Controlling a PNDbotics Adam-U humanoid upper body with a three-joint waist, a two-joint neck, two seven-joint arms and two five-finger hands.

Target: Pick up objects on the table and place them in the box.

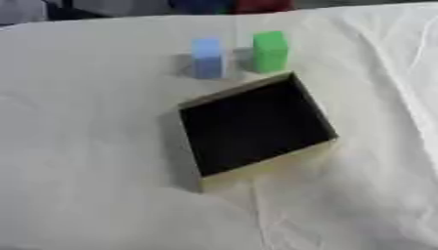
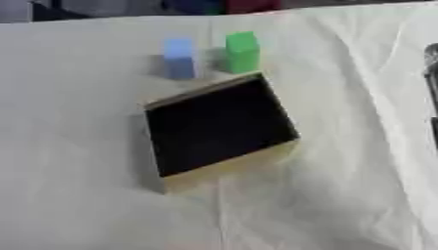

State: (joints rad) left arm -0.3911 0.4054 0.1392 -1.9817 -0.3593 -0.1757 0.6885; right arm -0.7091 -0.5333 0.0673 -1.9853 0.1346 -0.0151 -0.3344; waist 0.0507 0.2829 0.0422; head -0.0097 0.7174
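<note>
Standing behind box (image 1: 202,108): blue block (image 1: 207,58), green block (image 1: 270,51).

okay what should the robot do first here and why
Probably reach the right hand toward the green block: both it and the blue block stand upright beyond the box, which looks empty, and green is on the right.

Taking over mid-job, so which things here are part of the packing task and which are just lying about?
Part of the job:
blue block, standing beyond the box
green block, standing beside the blue one
box, open, nothing visible inside

Just there:
white cloth over the table
dark arm part at the right edge
</note>
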